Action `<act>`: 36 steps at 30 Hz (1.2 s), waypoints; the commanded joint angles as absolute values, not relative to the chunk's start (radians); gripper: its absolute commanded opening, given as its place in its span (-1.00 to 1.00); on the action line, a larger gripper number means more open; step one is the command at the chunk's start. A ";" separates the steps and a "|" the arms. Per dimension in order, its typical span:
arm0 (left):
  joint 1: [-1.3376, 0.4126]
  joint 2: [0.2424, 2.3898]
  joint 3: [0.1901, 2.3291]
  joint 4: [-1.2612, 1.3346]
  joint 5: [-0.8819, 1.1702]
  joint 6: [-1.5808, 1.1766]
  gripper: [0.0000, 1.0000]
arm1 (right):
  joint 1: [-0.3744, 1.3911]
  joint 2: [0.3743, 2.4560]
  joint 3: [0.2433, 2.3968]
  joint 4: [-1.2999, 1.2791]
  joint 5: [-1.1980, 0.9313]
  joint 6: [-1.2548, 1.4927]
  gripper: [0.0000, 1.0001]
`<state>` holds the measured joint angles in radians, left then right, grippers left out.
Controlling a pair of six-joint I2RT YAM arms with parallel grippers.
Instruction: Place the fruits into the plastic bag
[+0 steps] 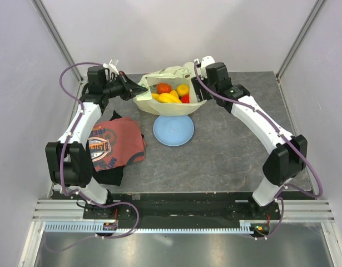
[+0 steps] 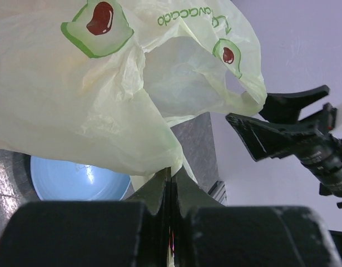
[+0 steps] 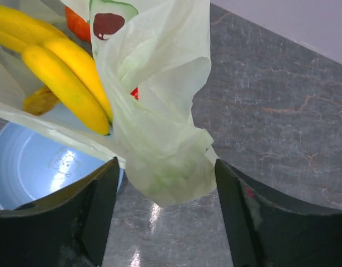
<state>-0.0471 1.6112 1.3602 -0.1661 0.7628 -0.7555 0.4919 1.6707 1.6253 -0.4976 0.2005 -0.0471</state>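
Grey table (image 1: pixel 232 150): left gripper (image 2: pixel 171 173) pinches plastic bag (image 2: pixel 76 100), right gripper (image 3: pixel 165 164) spread around it

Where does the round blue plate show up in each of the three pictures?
Top external: the blue plate lies mid-table, just below the plastic bag in the picture.
Left wrist: the blue plate is at lower left, beneath the hanging bag.
Right wrist: the blue plate fills the lower left corner, under the bananas.
Shared landmark: the avocado-print plastic bag, seen in all three.
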 commanded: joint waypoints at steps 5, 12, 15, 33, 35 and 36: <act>-0.044 1.635 1.452 -0.156 0.785 -0.775 -0.97 | 0.436 1.743 1.768 -0.474 0.169 -0.077 -0.80; -0.011 1.716 1.664 -0.081 0.808 -0.911 -0.97 | 0.436 1.770 2.069 -0.448 0.256 -0.103 -1.00; -0.002 1.764 1.730 -0.061 0.821 -0.948 -0.97 | 0.431 1.815 2.115 -0.442 0.275 -0.130 -1.00; -0.002 1.974 1.856 -0.009 0.925 -0.891 -0.73 | 0.407 1.942 2.056 -0.428 0.307 -0.078 -0.42; -0.003 1.968 1.865 -0.008 0.927 -0.871 -0.31 | 0.402 1.931 2.054 -0.428 0.301 -0.072 -0.08; -0.003 1.959 1.871 -0.008 0.923 -0.864 -0.16 | 0.400 1.925 2.052 -0.426 0.298 -0.071 0.05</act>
<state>-0.0021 2.0041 1.8061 -0.0643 0.8890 -0.9054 0.4122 1.9797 2.0407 -0.4530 0.2844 -0.0872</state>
